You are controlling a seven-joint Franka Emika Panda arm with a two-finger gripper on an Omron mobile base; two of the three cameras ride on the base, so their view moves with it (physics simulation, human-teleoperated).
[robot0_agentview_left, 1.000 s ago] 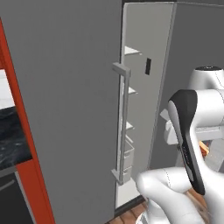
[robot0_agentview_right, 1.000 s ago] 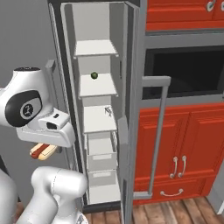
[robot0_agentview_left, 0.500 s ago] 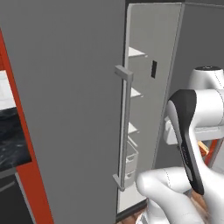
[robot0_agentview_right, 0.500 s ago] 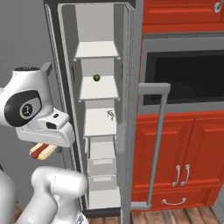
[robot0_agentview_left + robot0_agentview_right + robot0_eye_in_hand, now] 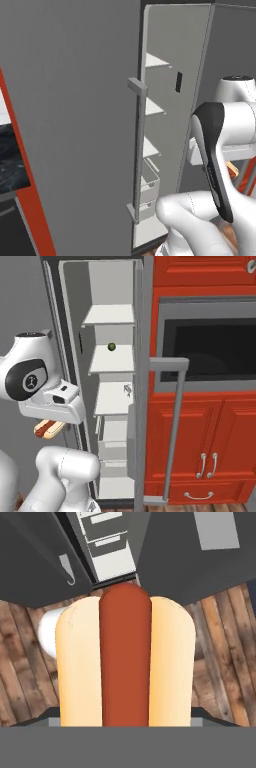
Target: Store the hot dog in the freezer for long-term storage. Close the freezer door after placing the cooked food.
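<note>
As end effector (image 5: 50, 428) grips, hot dog (image 5: 125, 662) lengthwise along view

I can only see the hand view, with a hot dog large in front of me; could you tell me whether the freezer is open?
Observer: Yes. In the right base view the freezer door stands swung open, edge-on to that camera, and the freezer shows its white shelves.

Operator: Thank you. Is anything already on those shelves?

Observer: A small dark green round item sits on the second shelf from the top, and a small pale item I cannot identify lies on the shelf below.

Operator: And where is the hot dog relative to the opening?

Observer: The hot dog is still outside, left of the opening in the right base view, under the robot's white wrist at about the height of the upper clear drawer.
</note>
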